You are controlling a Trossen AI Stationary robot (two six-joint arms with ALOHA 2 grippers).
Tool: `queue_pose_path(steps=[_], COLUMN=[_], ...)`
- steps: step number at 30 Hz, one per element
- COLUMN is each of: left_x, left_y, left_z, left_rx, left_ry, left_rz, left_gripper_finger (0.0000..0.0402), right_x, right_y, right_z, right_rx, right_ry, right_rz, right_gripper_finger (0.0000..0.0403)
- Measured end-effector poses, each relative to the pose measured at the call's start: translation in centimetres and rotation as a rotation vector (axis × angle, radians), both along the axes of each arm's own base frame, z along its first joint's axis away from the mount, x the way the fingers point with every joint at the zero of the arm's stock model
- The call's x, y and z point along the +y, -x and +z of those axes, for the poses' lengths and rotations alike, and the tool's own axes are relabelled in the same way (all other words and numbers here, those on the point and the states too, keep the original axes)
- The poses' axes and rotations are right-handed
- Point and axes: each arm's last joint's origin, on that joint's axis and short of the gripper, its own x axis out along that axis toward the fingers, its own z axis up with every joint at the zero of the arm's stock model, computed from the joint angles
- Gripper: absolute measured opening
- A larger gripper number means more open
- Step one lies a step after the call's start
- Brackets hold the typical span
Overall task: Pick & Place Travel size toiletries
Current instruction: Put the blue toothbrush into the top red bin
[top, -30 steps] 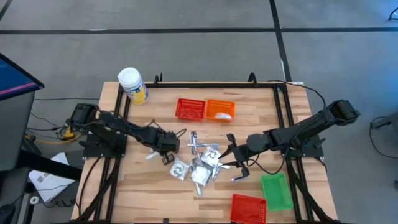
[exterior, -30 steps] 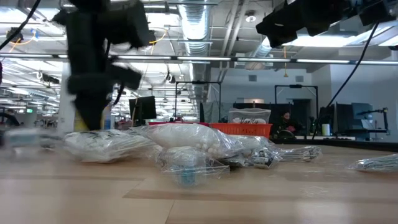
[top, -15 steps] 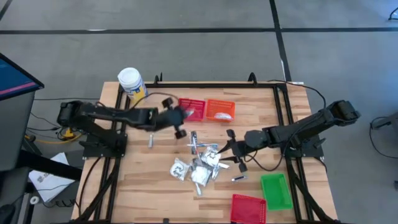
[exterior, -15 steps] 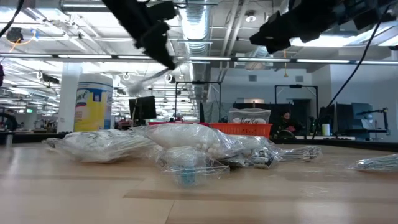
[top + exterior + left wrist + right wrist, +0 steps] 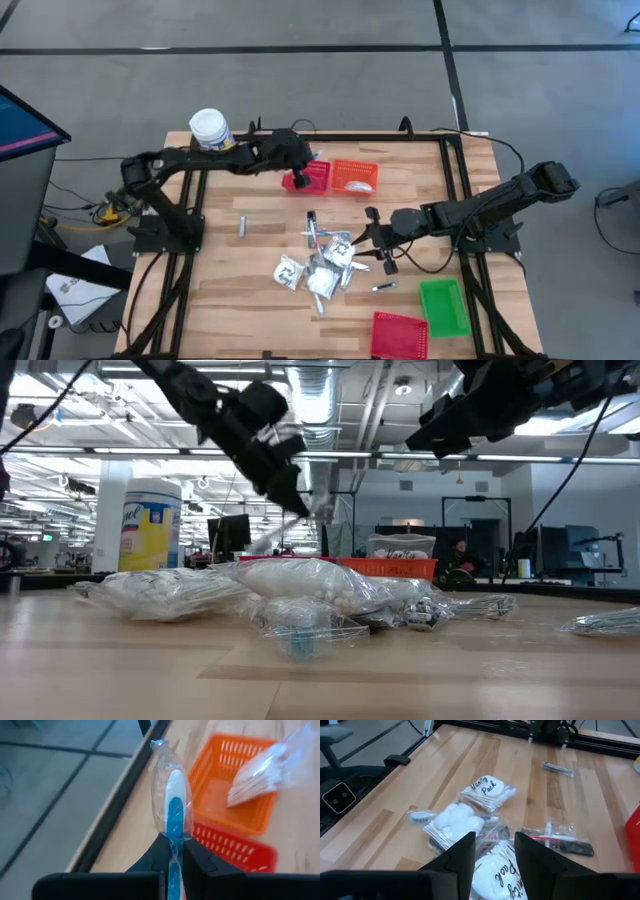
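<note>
Blue-and-white, sealed in a clear wrapper, a slim toothbrush [image 5: 170, 820] stands pinched in the left gripper [image 5: 173, 857], whose fingers are clamped tight on its lower end. In the high view this gripper [image 5: 296, 180] hangs at the near-left corner of the red slotted plastic basket [image 5: 312, 176], with the orange slotted plastic basket [image 5: 355, 176] touching it on the right side. To place the toothbrush well, I would bring the gripper fully over the chosen basket's floor, lower until the wrapper tip is inside the rim, and only then release, since the long wrapper could catch on the wall and tip out.

The right gripper [image 5: 371, 237] waits with fingers partly spread and empty, just beside the heap of clear-wrapped white toiletry packets [image 5: 322, 265] at mid-tabletop.

Counting: four small baskets, namely the red and orange pair, a green basket [image 5: 443, 306] and a second red basket [image 5: 400, 334]; two loose silver sticks [image 5: 242, 227] lying apart from the heap; one white-lidded yellow jar [image 5: 212, 136]. Packets in the heap overlap too much to count surely.
</note>
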Motion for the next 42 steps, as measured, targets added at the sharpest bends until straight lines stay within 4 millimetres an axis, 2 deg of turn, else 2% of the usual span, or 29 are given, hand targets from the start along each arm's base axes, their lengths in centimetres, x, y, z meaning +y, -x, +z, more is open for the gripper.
queue_pose_path(steps=[14,20,33,37,42], left_x=[0.9,1.0,2.1,1.8,0.9], left_y=[-3.2,-3.0,-2.4,-2.5,-2.6], left_z=[-3.0,-4.1,-4.3,-4.1,-2.5], left_rx=[0.089,0.197,0.195,0.196,0.170], left_ry=[0.090,0.107,0.130,0.116,0.047], left_rz=[-0.021,0.014,0.065,0.063,0.088], left_gripper_finger=[0.0015,0.0016,0.0020,0.0056,0.0151], right_x=[-0.1,-0.1,-0.4,-0.4,-0.4], right_y=[0.0,0.0,-0.1,-0.1,-0.1], right_z=[0.0,0.0,0.0,0.0,0.0], right_rx=[0.002,0.002,-0.002,-0.001,-0.001], right_ry=[0.010,0.010,0.008,0.008,0.008], right_rz=[0.000,0.000,-0.012,-0.012,-0.012], right_gripper_finger=[0.0129,0.0129,0.0130,0.0130,0.0130])
